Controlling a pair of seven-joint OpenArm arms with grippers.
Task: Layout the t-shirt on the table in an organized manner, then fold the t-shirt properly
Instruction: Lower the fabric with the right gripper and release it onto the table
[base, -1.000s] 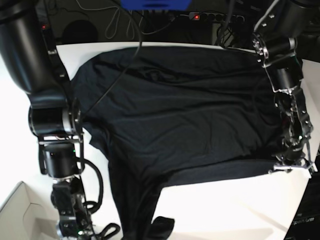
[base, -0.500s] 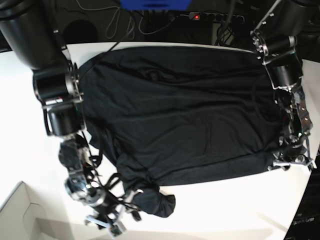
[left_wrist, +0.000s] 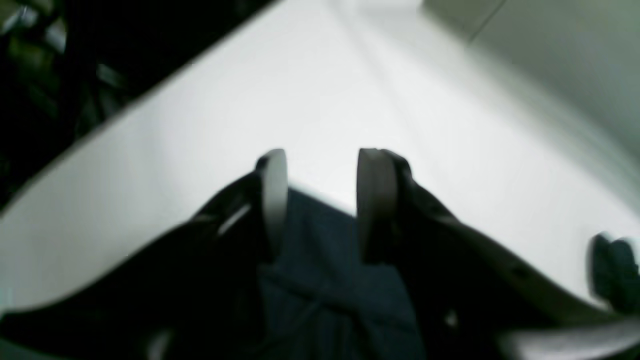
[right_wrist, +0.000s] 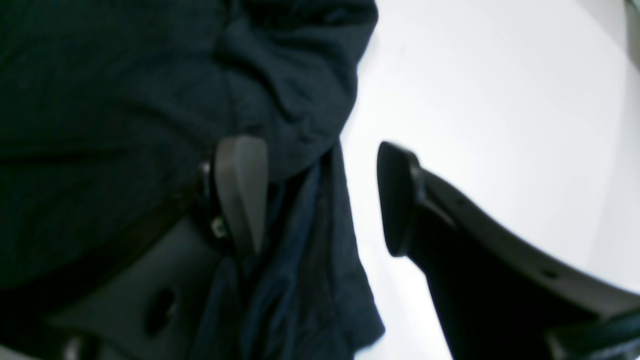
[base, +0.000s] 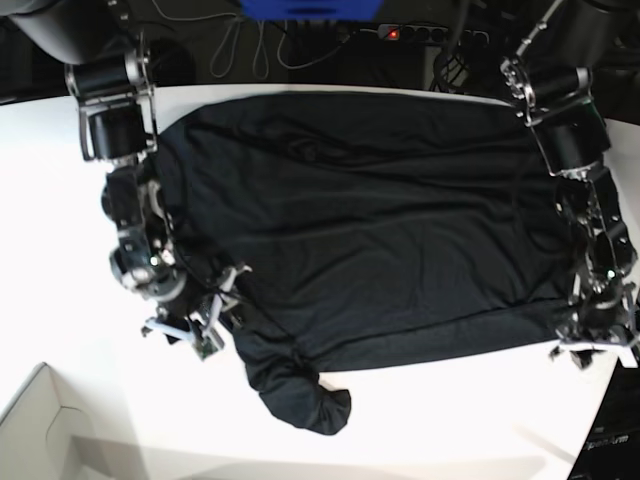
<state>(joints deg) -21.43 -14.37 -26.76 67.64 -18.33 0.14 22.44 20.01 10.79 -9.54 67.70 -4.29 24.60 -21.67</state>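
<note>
Left wrist view shows the left gripper with its two pale pads spread and a strip of dark fabric lying between them, not pinched, at the hem corner of the t-shirt where it meets the white table. In the right wrist view the right gripper is likewise seen spread wide, one pad hovering above bunched cloth and the other standing over bare tabletop, so nothing is clamped there either. Seen from the base camera, the left gripper is placed at the hem corner near the right edge of the worktop, while the right gripper is set at the shirt's side toward the left edge. The t-shirt is spread over the far half of the table, mostly flat, with one sleeve crumpled into a lump toward the near edge. The fabric is judged thin, light and limp: it will sag, drag and wrinkle, and a shallow pinch could slip off. Hold is best taken at the doubled hem, the seams or the sleeve cuff, with both layers caught.
</note>
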